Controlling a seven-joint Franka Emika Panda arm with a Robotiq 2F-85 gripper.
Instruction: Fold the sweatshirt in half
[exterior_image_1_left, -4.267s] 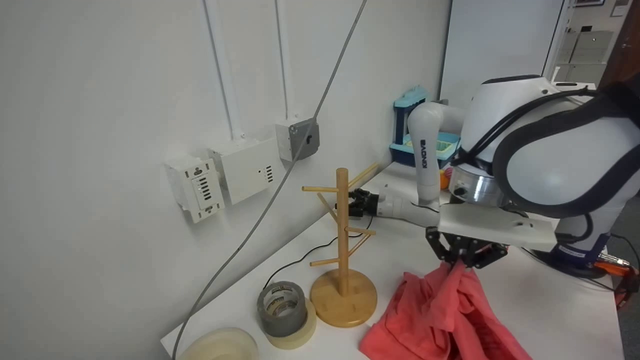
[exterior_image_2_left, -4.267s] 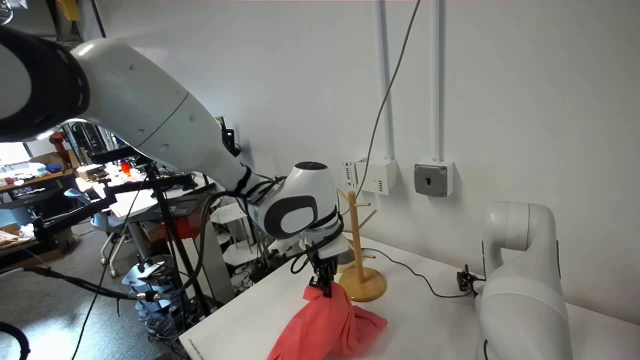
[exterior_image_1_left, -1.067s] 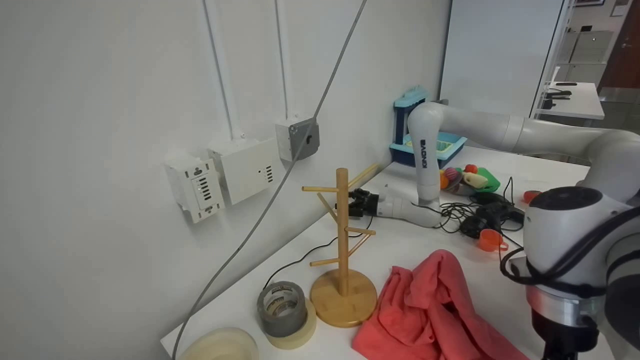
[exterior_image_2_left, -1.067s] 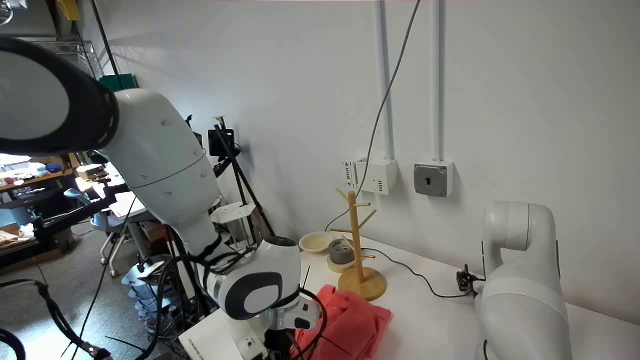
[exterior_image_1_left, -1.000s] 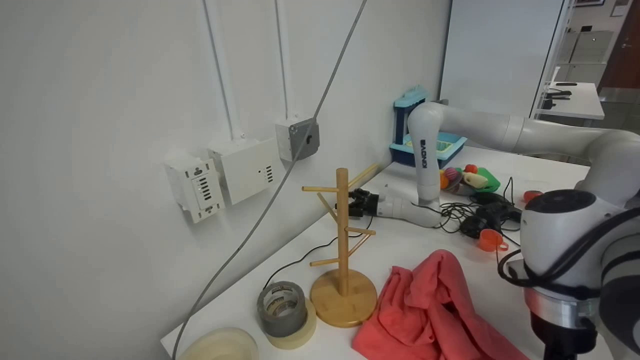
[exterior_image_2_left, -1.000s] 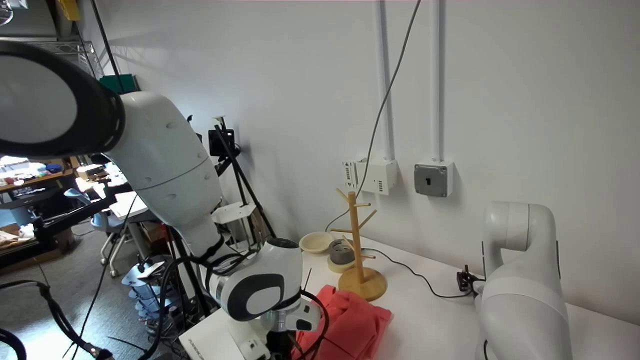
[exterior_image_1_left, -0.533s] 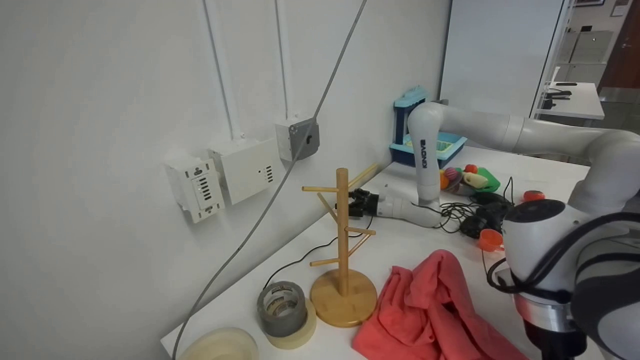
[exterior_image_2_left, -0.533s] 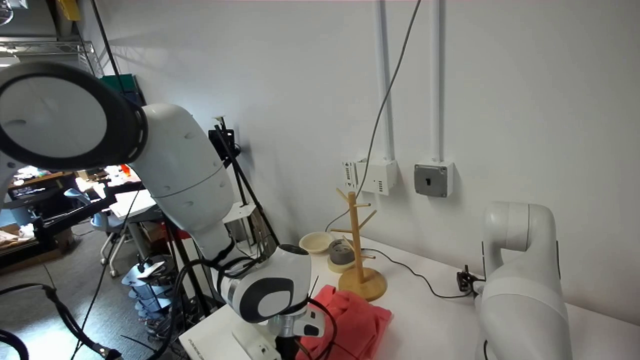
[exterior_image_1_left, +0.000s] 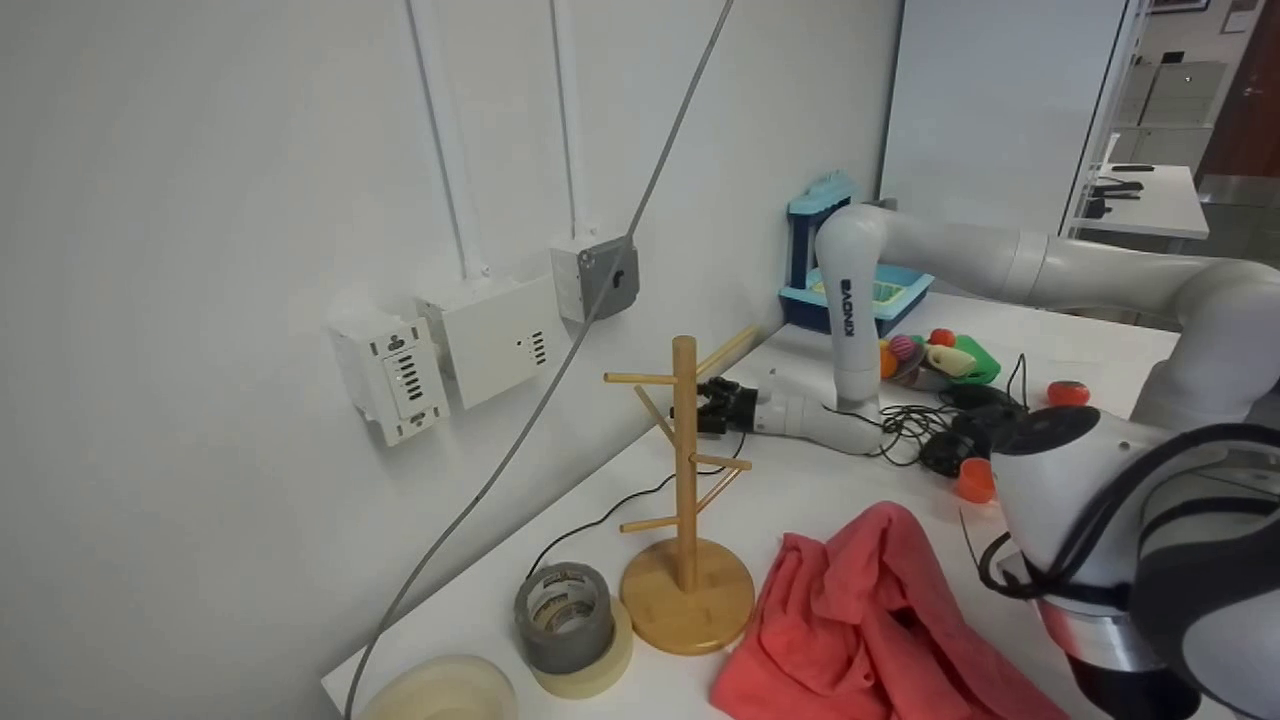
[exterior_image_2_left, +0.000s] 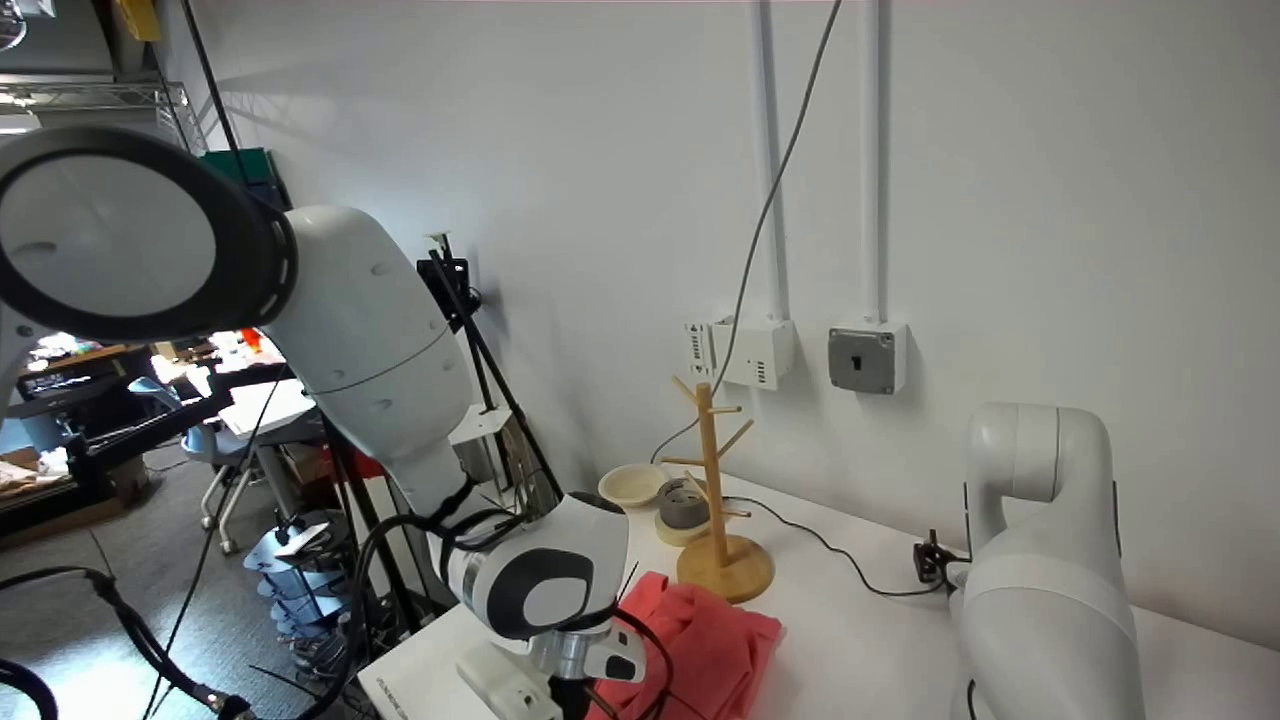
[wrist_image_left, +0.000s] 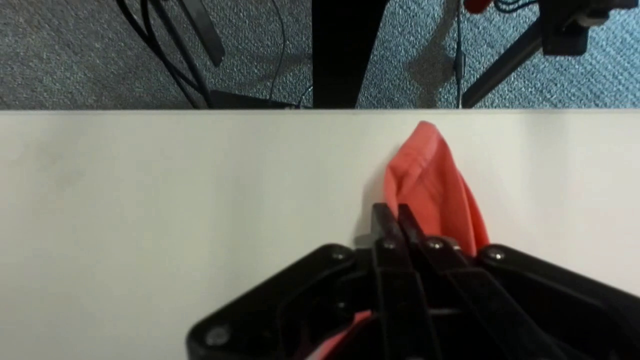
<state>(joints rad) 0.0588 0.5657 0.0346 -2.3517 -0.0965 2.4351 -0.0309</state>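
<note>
The gripper (wrist_image_left: 394, 209) is right down at the cloth, two fingers running side by side in the wrist view, tips pressed together with a fold of the sweatshirt (wrist_image_left: 434, 192) nipped between them! A coral-red corner pokes out past those tips, pointing toward the edge of the white table (wrist_image_left: 150, 200). In both exterior views the sweatshirt lies rumpled on the table, just beside the round base of the mug tree (exterior_image_1_left: 686, 470), one fold rising to a peak. The robot arm (exterior_image_2_left: 560, 590) leans in low, covering part of the sweatshirt in an exterior view. Past the mug tree, a gray tape roll (exterior_image_1_left: 568, 645) sits on a beige tape roll (exterior_image_1_left: 600, 678), near a cream bowl (exterior_image_1_left: 440, 690). And there's an orange cup (exterior_image_1_left: 974, 482), partly behind the arm!
</note>
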